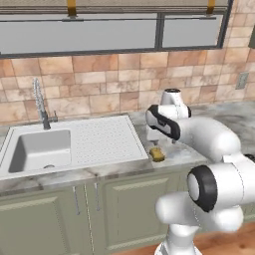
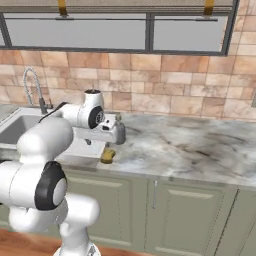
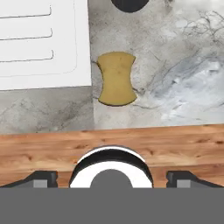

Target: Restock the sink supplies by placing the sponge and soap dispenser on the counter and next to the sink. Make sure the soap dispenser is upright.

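Observation:
The yellow-orange sponge (image 3: 116,78) lies flat on the marble counter (image 3: 183,83), just right of the sink's drainboard (image 3: 39,43) and near the counter's front edge. It also shows as the small sponge (image 1: 158,154) (image 2: 107,156) under the hand. My gripper (image 3: 112,179) hangs above the sponge, open and apart from it, with nothing between its fingers. A dark rounded shape (image 3: 129,3), cut by the top edge of the hand view, looks like the soap dispenser standing behind the sponge. In the left base view the arm hides that spot.
The white sink (image 1: 30,169) with its ribbed drainboard (image 1: 107,139) and coiled chrome faucet (image 1: 40,102) lies to the left. Marble counter (image 2: 190,145) stretches bare to the right. A tiled wall (image 2: 165,85) rises behind, and sage-green cabinets (image 2: 180,215) stand below.

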Available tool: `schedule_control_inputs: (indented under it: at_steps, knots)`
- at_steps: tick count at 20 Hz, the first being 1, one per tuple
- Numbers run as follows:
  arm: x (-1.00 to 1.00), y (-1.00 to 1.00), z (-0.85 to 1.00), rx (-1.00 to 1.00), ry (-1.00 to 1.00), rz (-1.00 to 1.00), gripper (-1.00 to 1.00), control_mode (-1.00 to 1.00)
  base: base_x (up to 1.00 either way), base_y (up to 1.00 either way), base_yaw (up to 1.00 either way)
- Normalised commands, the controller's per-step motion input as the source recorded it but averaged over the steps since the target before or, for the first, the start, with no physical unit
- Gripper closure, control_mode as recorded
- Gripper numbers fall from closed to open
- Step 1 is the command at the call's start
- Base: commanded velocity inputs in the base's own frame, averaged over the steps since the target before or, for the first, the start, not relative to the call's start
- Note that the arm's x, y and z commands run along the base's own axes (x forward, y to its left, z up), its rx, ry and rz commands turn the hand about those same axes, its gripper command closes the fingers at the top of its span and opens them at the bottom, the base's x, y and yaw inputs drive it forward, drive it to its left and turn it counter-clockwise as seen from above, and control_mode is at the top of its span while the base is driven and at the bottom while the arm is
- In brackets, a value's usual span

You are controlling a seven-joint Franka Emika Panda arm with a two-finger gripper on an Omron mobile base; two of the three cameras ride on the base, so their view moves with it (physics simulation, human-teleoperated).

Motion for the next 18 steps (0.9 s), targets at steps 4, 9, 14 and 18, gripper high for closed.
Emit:
schedule_control_inputs:
  at_steps: [4,9,14,18]
  knots:
    - [-0.31,0.04,0.74,0.0,-0.37,0.0,-1.0,-1.0,0.0,0.0,0.0]
    - [-0.19,0.06,1.0,0.0,-0.2,0.0,-1.0,-1.0,0.0,0.0,0.0]
    - [-0.63,0.0,0.68,0.0,-0.13,0.0,-1.0,-1.0,0.0,0.0,0.0]
    - [-0.83,0.0,0.36,0.0,-0.1,0.0,-1.0,-1.0,0.0,0.0,0.0]
